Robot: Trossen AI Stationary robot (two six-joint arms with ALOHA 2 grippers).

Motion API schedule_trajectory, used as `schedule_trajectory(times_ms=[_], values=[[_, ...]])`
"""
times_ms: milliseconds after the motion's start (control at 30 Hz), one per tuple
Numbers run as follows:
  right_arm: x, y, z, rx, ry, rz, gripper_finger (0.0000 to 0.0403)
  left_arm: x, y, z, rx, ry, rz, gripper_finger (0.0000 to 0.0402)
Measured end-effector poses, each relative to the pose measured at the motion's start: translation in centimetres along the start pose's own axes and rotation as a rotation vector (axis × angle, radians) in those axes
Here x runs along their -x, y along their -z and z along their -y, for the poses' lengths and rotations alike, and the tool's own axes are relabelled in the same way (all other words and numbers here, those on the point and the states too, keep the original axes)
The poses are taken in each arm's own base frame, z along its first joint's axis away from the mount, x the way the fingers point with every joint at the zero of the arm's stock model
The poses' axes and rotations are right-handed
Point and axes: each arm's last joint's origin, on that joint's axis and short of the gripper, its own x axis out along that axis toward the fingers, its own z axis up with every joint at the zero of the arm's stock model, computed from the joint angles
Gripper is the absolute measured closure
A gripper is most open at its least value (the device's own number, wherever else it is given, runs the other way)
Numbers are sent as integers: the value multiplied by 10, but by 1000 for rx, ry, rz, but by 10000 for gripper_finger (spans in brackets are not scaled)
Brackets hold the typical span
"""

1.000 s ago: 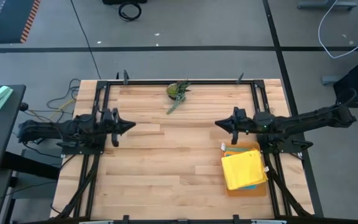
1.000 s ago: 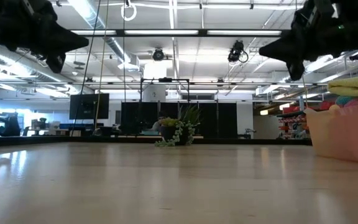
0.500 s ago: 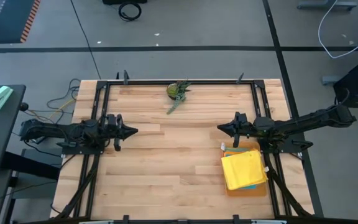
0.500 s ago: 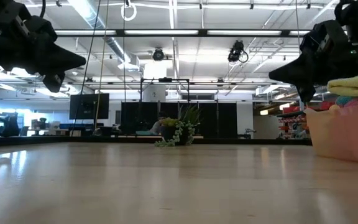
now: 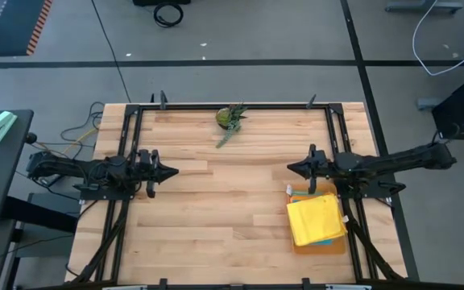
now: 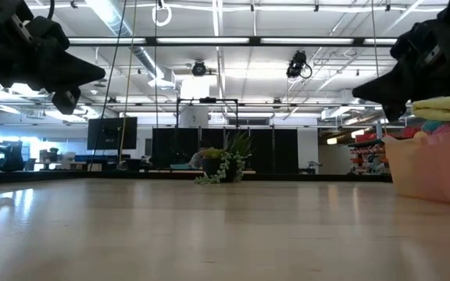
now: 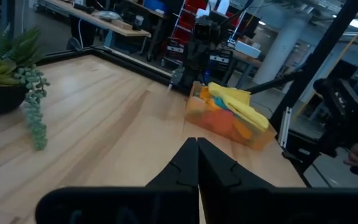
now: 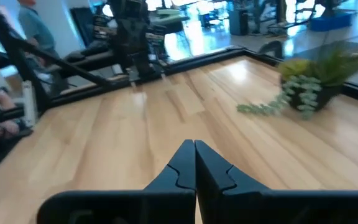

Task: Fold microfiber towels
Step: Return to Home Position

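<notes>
Now the right gripper (image 5: 290,168) has drawn back toward the desk's (image 5: 216,234) right edge, fingers closed and empty, matching the left gripper (image 5: 174,170) at the left edge. The microfiber towels (image 5: 316,219) lie stacked in the bin (image 5: 298,244) beside the right edge; folding looks finished.

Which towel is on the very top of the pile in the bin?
The yellow towel. It lies spread across the top of the pile in the bin, and the teal towel only peeks out from under its edge.
</notes>
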Motion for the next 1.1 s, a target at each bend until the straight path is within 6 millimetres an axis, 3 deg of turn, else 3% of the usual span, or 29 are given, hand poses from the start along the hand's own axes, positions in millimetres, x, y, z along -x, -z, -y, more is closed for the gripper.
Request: schedule_trajectory(times_ms=[233,767,1100], values=[[13,1,4,10,0,2,401,0,1,0,-33,-7,-4,390],[11,4,4,-89,-5,-45,381,0,2,-1,-90,-12,-18,364],[11,4,4,-90,-5,-45,380,0,2,-1,-90,-12,-19,377]])
